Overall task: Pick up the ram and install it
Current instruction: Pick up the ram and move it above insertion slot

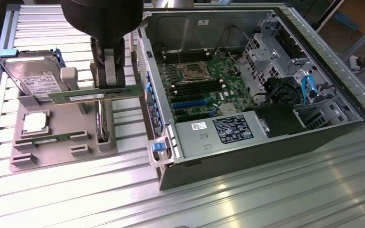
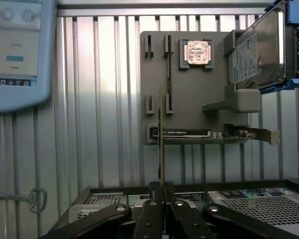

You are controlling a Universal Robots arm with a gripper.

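The ram [image 1: 93,96] is a long green stick held level in the air above the grey holder tray [image 1: 55,154], at the exterior view's left. My gripper [image 1: 112,88] is shut on its end nearest the case. In the wrist view the ram [image 2: 162,139] shows edge-on as a thin strip running out from between my gripper [image 2: 162,191] fingertips. Another green stick [image 1: 49,139] lies in a slot of the tray. The motherboard [image 1: 201,78] lies in the open computer case [image 1: 246,156], its long memory slots [image 1: 198,85] beside the processor socket.
On the tray there are also a silver CPU chip [image 1: 35,122], a hard disk in a blue frame [image 1: 33,78] and a dark expansion card [image 2: 184,133] standing on edge. The case wall [image 1: 146,95] rises right beside the gripper. A pendant with a screen [image 2: 15,50] lies on the ribbed metal table.
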